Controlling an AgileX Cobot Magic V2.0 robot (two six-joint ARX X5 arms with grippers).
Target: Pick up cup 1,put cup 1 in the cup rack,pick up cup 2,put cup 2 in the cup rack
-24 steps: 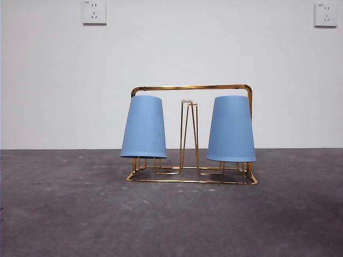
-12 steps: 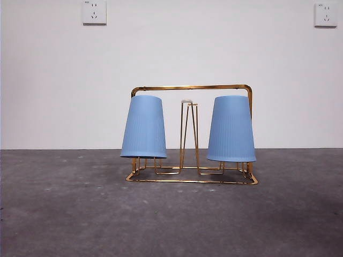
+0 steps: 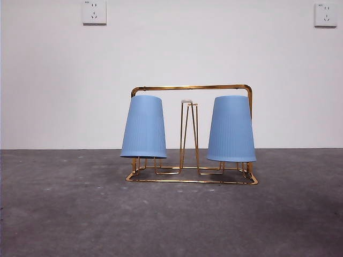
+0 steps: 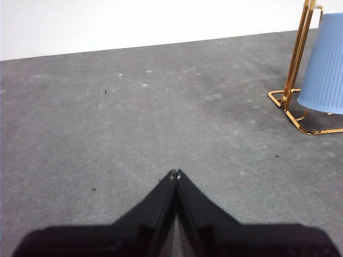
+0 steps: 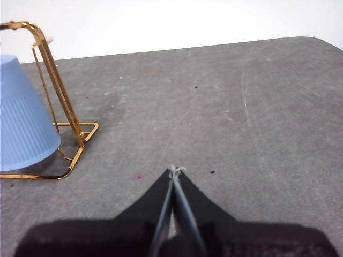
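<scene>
While both cups (image 3: 143,127) hang racked, tools (image 4: 176,173) sit apart.

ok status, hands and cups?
Left hand shut, empty, off beside the cup rack. Right hand same. Both blue cups upside down on the rack. Nothing in the way.

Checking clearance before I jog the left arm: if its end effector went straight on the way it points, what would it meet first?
Probably nothing: the left end effector, shut, points across bare gray table toward the white wall. The rack and blue cup sit off to one side of that line.
</scene>
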